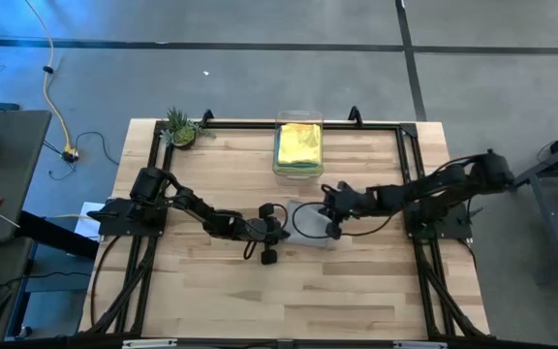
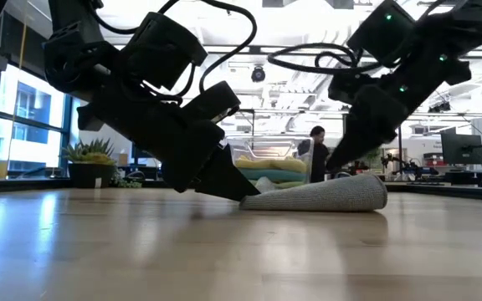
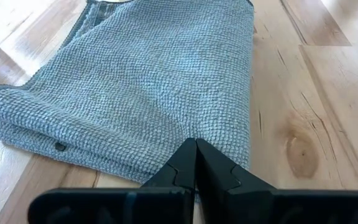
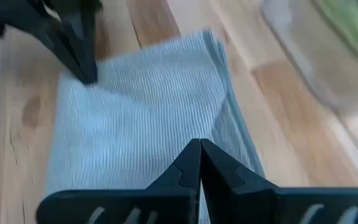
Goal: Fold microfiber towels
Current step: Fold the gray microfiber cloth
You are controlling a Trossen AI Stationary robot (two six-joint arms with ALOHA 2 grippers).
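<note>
Several towels (image 1: 298,145) fill the clear bin (image 1: 298,173).

Both arms reach inward from the bench's side edges and meet near its middle. The left arm stretches from its base at the left edge, elbow low, wrist slanted down toward the surface. The left gripper (image 3: 196,163) has its two dark fingers (image 3: 179,168) pressed flat together, tips down at the bench. The right arm extends from its base at the right edge, forearm nearly level, wrist bent down. The right gripper (image 4: 199,163) likewise has its fingers (image 4: 219,171) closed against each other with no gap between them, tips pointing downward. In the right wrist view the left arm's fingertips show farther off, the two grippers near each other but apart.
</note>
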